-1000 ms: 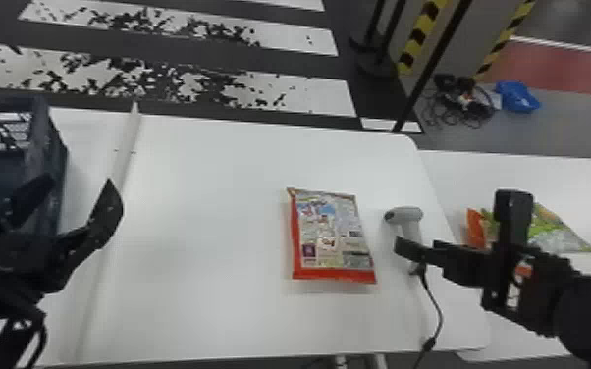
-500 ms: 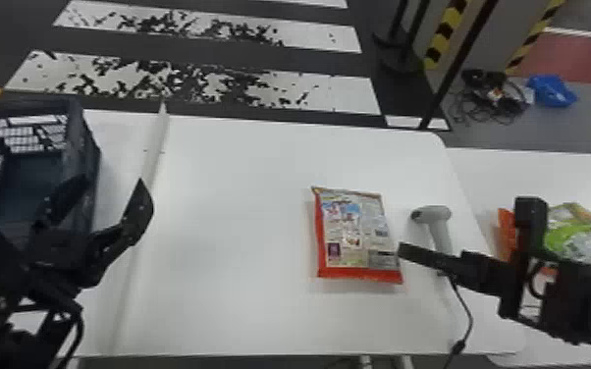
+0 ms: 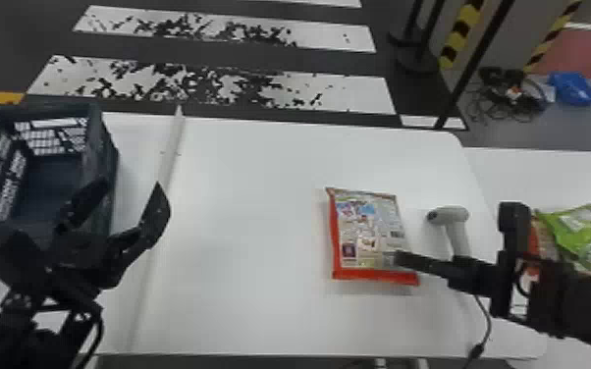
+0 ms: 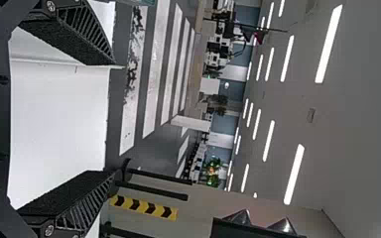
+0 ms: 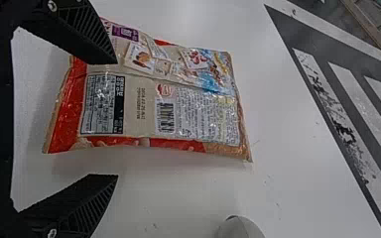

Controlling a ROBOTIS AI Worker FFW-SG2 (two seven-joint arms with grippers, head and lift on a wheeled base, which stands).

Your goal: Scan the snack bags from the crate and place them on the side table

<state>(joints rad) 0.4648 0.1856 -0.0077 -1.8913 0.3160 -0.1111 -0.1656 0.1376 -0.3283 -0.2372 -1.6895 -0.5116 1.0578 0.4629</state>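
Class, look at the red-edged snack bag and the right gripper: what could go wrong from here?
The right gripper is open with one finger over the snack bag, so closing might crumple or shove it. The scanner sits close by and could get knocked. Its cable, near the arm, might snag.

The left arm [image 3: 14, 343] and right arm [image 3: 584, 304] are showing matt black, a dark cable [image 3: 98, 333] curving along the left one. Black wedge-shaped fingers [image 5: 82, 208] are displaying slanted ribs, silvery screws [image 5: 52, 233] glinting at their bases.
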